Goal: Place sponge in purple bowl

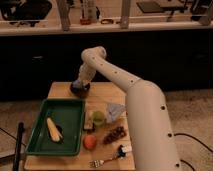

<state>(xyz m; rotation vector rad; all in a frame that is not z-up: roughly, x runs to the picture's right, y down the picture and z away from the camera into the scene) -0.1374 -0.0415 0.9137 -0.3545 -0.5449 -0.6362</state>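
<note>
The dark purple bowl (80, 90) sits at the back left of the wooden table (62, 91), just behind the green tray. My gripper (81, 82) hangs directly over the bowl, some way above its rim, with the arm reaching in from the lower right. I cannot make out the sponge at the gripper or in the bowl; the gripper covers that spot.
A green tray (70, 107) holds a yellow corn cob (54, 129). To its right lie a small pale block (89, 120), a green round object (99, 117), a blue-white packet (114, 111), grapes (115, 134), an orange fruit (90, 142) and a fork (106, 160).
</note>
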